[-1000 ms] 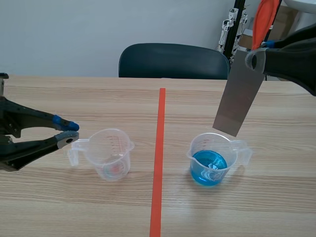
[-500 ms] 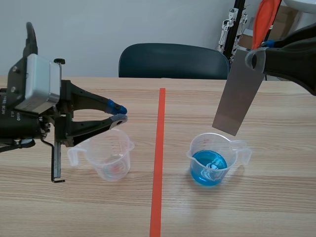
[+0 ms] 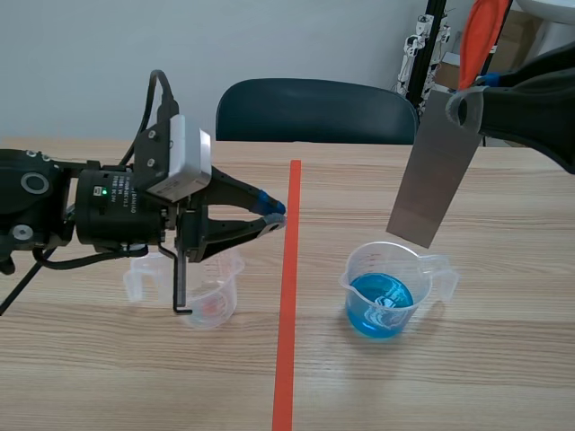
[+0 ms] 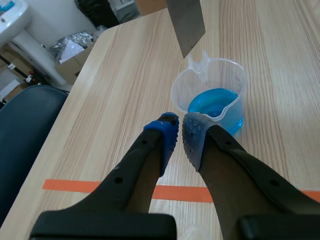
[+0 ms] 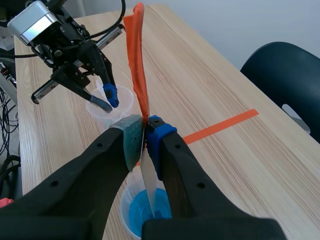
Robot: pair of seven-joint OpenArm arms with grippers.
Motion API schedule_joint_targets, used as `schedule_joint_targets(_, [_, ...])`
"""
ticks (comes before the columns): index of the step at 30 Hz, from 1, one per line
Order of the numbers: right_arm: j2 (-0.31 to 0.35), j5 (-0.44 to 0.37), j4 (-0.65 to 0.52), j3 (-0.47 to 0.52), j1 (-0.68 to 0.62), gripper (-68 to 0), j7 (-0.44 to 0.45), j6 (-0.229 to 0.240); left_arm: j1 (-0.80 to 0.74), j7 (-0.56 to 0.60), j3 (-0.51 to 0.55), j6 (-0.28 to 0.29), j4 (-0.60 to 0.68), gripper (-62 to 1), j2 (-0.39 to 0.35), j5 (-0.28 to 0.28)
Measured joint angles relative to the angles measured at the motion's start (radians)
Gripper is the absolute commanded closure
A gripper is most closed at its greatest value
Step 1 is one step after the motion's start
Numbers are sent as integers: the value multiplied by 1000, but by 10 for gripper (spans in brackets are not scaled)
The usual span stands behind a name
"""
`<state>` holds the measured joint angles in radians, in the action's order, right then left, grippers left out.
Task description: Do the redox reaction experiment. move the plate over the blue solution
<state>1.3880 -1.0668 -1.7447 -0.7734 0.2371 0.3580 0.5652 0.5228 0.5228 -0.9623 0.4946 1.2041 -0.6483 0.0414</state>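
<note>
Tabletop, pale wood-grain laminate, with open surface on every side of the two cups and along the near edge. Orange-red tape line runs down the middle, and a dark chair stands at the far edge.

Metal plate: flat grey rectangular sheet with a dull finish. It hangs tilted, its lower edge just above the rim of the blue-solution cup and clear of the liquid. An orange strip rises above it.

Blue-solution cup: clear plastic measuring cup with spout and handle, holding a shallow pool of blue liquid. It stands right of the tape.

Empty measuring cup: same clear plastic, standing left of the tape and partly hidden behind the left arm.

Right gripper: raised, pads clamped on the plate's upper end.

Left gripper: level above the empty cup, tips near the tape line. Its fingers are fully closed and hold nothing.
</note>
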Motion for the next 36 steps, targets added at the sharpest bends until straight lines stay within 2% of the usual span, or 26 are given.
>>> schedule_joint_targets(12, [0, 0, 0, 0, 0, -6, 0, 0, 68, -5, -40, 63, -117, -70, 116, 0])
schedule_joint_targets(20, [0, 0, 0, 0, 0, -6, 0, 0, 73, -7, -40, 91, -118, -70, 119, 1])
schedule_joint_targets(22, [0, 0, 0, 0, 0, -6, 0, 0, 78, -7, -40, 129, -118, -70, 119, 0])
schedule_joint_targets(27, [0, 0, 0, 0, 0, -6, 0, 0, 88, -14, -40, 163, -118, -70, 119, 1])
schedule_joint_targets(36, [0, 0, 0, 0, 0, -6, 0, 0, 89, -18, -40, 172, -118, -70, 119, 2])
